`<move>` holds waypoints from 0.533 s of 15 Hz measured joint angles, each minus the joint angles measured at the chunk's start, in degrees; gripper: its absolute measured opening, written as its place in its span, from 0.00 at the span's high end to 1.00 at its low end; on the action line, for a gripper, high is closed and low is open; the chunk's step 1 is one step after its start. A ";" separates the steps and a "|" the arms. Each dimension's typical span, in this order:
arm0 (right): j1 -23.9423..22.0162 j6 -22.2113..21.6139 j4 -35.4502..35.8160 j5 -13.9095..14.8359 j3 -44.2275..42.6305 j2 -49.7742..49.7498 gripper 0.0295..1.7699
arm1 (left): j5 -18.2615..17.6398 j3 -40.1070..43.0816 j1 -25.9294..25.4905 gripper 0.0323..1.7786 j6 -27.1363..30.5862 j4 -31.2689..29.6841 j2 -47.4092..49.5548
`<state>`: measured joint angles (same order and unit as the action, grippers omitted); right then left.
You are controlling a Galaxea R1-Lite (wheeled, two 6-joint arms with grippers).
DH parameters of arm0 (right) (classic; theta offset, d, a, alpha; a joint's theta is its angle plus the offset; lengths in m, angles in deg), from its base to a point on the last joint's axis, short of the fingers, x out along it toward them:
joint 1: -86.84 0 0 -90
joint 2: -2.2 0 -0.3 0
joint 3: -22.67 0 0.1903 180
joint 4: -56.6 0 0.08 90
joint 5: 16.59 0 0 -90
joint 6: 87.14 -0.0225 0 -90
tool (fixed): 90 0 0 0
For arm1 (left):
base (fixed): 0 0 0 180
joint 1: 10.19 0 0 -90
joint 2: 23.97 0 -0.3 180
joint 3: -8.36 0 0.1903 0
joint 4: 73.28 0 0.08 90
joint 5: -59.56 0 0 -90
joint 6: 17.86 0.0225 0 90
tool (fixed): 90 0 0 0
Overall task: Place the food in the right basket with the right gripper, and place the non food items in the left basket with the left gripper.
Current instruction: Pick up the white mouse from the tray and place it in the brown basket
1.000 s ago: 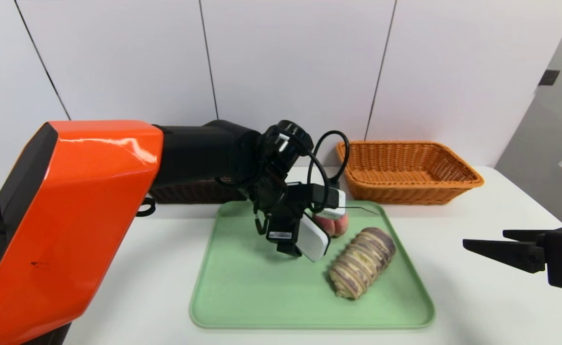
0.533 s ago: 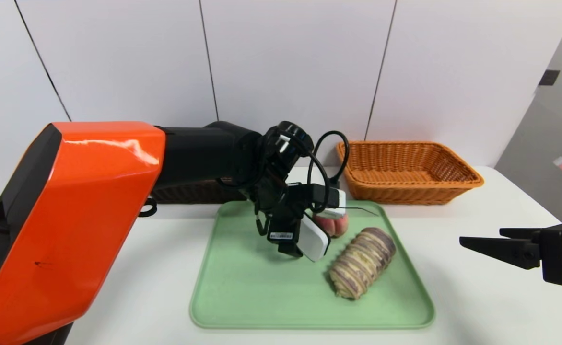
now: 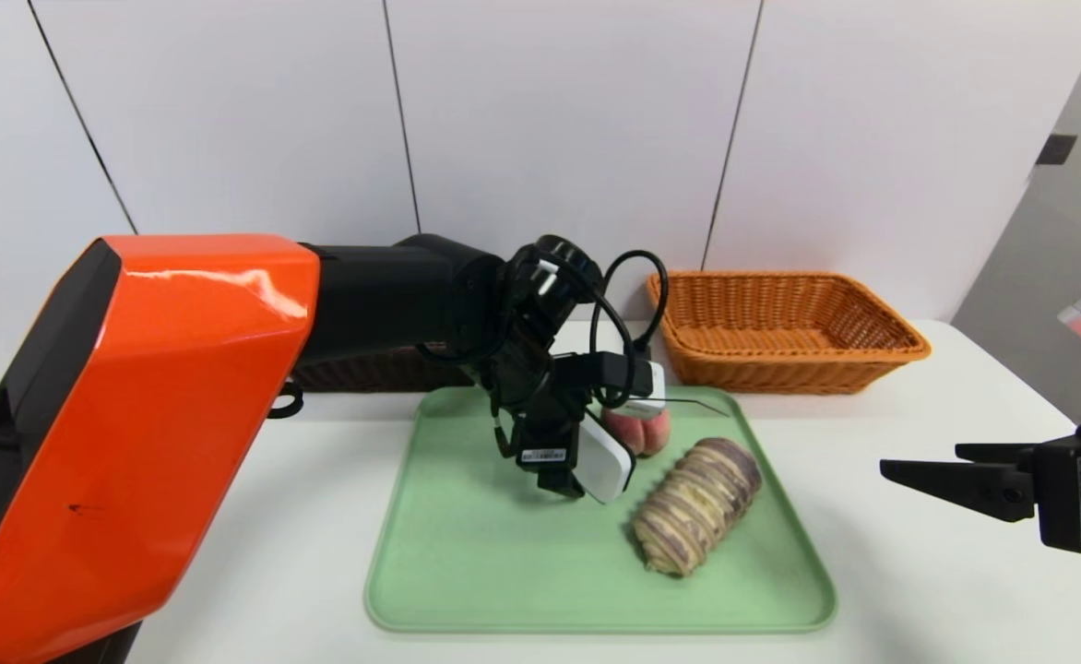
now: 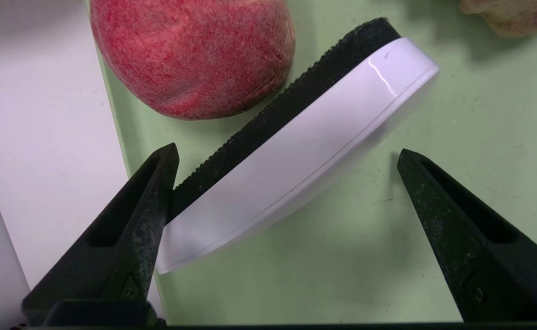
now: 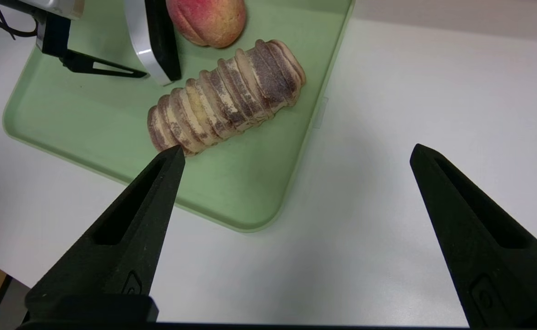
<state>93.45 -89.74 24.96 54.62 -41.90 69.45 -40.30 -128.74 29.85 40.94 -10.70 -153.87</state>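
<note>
Between the spread-open fingers of the left gripper (image 4: 287, 156), the white rounded black-edged block (image 4: 296, 156) stands tilted; closing may nudge the adjacent round pink-red peach (image 4: 193, 52)

Right basket (image 3: 785, 332) — orange-tan woven wicker. White block (image 4: 305, 151) — smooth glossy plastic, rough black fibrous edge. Peach (image 4: 193, 52) — matt, fuzzy skin. Tray (image 3: 504, 563) — smooth matt green plastic. Worktop (image 3: 946, 590) — smooth white.
</note>
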 joint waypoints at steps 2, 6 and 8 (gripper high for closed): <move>-0.02 -0.02 0.26 0.02 0.26 0.00 0.04 | -0.05 0.00 0.13 0.05 -0.87 0.11 -0.15; 0.02 -0.02 0.33 0.02 0.61 0.00 0.04 | -0.11 0.00 0.46 0.05 -3.15 0.06 -0.44; 0.04 -0.22 0.33 0.00 0.68 0.02 0.04 | -0.11 0.00 0.63 0.05 -3.43 -0.22 -0.52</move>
<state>93.48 -89.96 25.29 54.62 -41.22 69.48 -40.41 -128.74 30.49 37.51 -10.91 -154.39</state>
